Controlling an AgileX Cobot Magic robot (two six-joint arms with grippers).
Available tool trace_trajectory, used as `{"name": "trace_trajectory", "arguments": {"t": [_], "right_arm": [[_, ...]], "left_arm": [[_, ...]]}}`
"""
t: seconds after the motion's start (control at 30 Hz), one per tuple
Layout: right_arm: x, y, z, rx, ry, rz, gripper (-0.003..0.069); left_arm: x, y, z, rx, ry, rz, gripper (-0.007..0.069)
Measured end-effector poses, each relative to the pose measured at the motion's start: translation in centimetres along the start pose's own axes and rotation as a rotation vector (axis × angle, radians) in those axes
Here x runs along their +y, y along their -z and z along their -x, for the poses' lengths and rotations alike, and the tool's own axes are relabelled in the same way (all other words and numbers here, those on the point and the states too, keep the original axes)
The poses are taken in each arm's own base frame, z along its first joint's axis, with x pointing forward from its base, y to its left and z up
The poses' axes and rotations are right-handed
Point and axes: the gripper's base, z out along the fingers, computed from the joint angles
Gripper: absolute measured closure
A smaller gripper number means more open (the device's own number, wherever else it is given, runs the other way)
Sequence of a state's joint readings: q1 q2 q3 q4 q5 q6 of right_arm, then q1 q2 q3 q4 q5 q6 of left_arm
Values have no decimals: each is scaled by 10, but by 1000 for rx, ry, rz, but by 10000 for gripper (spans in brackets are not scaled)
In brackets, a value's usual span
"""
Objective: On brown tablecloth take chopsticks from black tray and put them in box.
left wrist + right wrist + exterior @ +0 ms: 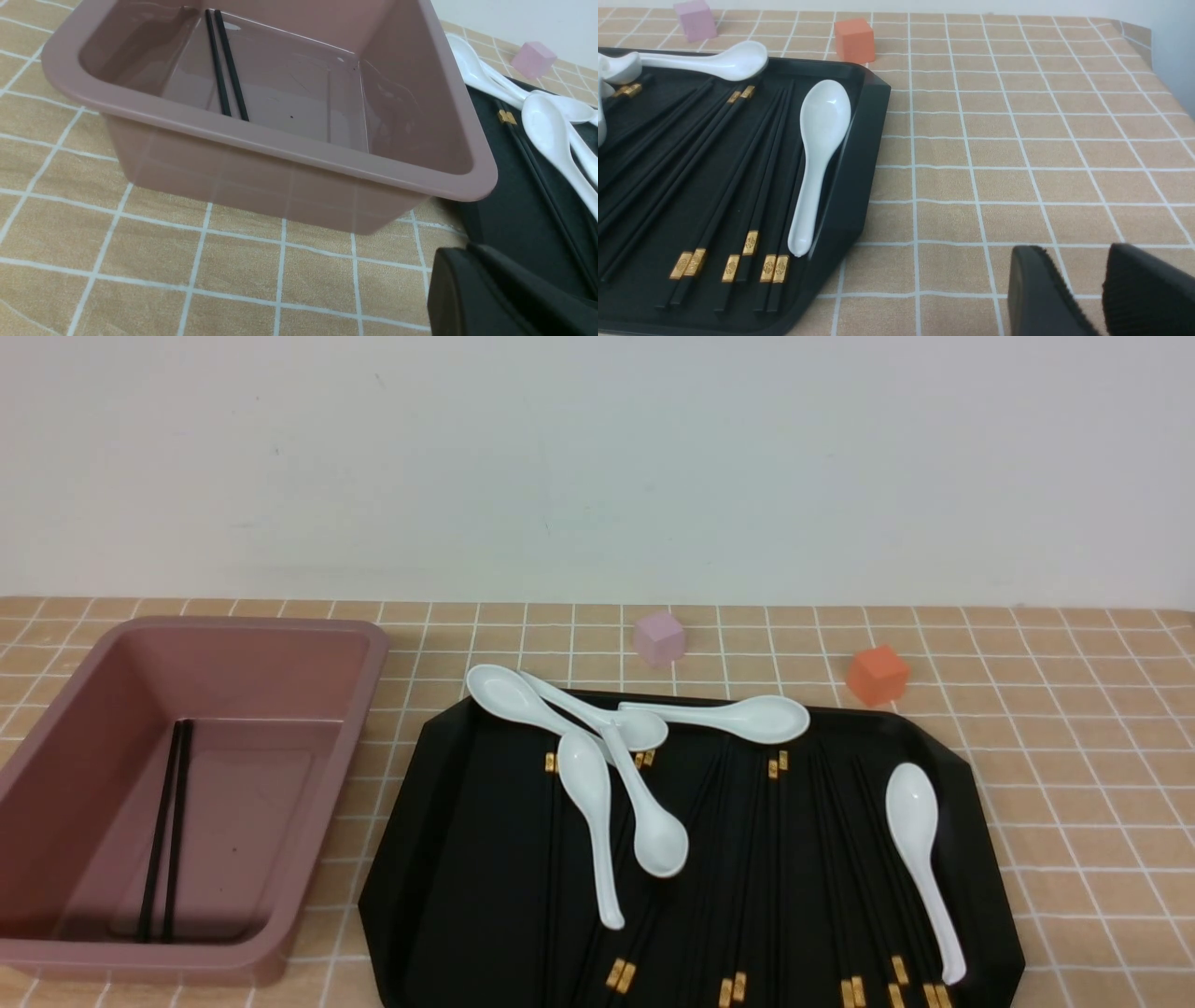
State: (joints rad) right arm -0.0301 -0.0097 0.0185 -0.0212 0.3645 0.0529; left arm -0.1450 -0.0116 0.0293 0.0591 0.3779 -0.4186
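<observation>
The left gripper (472, 261) is seen only at the lower right of the left wrist view, its dark fingers pressed almost together with nothing between them, above the tablecloth (154, 261) just beside the box (280, 140). The right gripper (1083, 280) is seen at the lower right of the right wrist view, its 2 fingers slightly parted and empty, over bare cloth beside the black tray (859, 154).

In the front view neither gripper is visible. The box (308, 859) is placed at the left of the frame; 2 chopsticks (163, 831) are laid side by side on its floor. The black tray (448, 859) fills the lower centre. Many chopsticks (775, 877) are spread lengthwise across it, partly covered by 6 white spoons (920, 849). A lilac cube (659, 637) and an orange cube (878, 674) are set on the cloth beyond the tray.
</observation>
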Motion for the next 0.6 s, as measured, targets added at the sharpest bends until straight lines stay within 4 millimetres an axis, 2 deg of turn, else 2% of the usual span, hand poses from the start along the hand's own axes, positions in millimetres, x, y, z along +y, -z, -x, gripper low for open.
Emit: {"name": "trace_trajectory", "arguments": {"t": [0.6], "right_arm": [[0, 0, 0, 0, 0, 0, 419]], "left_arm": [[0, 0, 0, 0, 0, 0, 592]]}}
